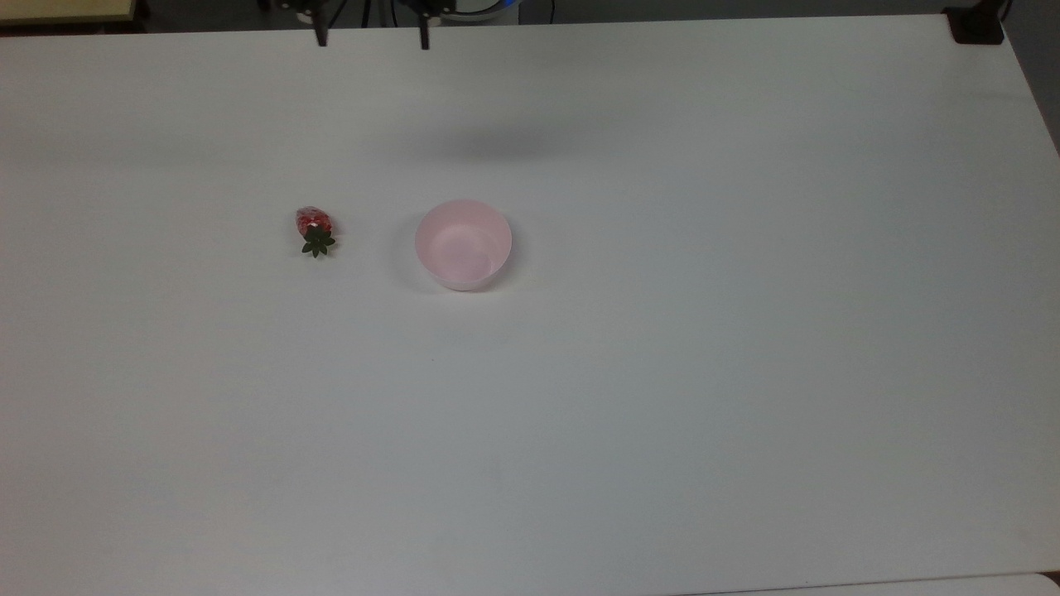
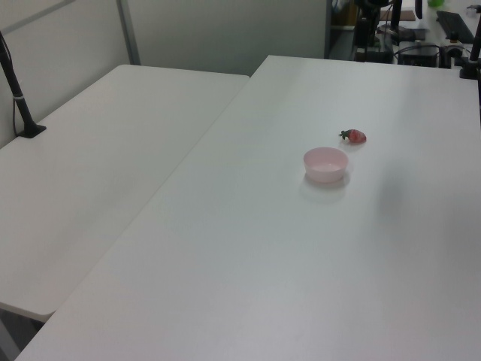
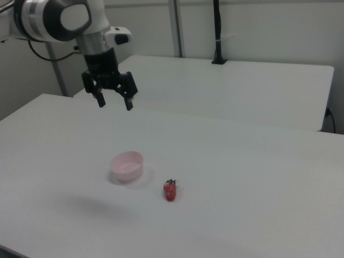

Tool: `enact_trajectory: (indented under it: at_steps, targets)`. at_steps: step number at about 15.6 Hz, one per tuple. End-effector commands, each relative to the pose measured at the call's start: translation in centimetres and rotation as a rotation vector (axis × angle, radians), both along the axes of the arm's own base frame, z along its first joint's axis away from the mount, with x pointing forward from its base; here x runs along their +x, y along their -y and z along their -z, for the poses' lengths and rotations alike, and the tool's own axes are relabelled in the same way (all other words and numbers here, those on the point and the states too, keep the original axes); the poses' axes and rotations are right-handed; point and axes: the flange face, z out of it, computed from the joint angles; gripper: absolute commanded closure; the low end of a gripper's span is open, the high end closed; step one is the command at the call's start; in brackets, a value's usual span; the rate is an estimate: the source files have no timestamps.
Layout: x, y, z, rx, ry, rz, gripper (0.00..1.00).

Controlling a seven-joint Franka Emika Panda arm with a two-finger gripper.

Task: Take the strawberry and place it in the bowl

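The red strawberry (image 1: 314,228) with its green cap lies on the white table, to the top view's left of the pale pink bowl (image 1: 463,244). Both also appear in the left view, strawberry (image 2: 354,136) beyond bowl (image 2: 325,164), and in the right view, strawberry (image 3: 170,190) to the right of bowl (image 3: 127,165). The bowl holds nothing. My gripper (image 3: 114,103) hangs open high above the table, up and to the right view's left of the bowl, with nothing between its fingers. Its fingertips (image 1: 320,37) poke in at the top view's upper edge.
A second white table (image 2: 98,158) adjoins on the left view's left, with a black post (image 2: 19,98) clamped to it. A black clamp (image 1: 977,25) sits at the top view's upper right corner. Cluttered equipment (image 2: 421,45) stands beyond the far edge.
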Motion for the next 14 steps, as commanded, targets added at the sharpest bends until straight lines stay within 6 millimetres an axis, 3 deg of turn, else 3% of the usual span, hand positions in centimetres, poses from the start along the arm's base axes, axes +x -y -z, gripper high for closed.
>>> enact_trajectory:
  at_steps: [1,5,6,10,14]
  targets:
    - [-0.8,4.8,0.9,-0.006,-0.032,-0.193,0.00]
    - [-0.4,8.9,4.9,-0.070,-0.073,-0.272,0.00]
    - [-0.2,9.4,7.2,-0.073,-0.068,-0.272,0.00]
    - [1.3,9.7,16.0,-0.097,-0.011,-0.289,0.00]
    - [2.7,10.1,21.0,-0.099,-0.032,-0.291,0.00]
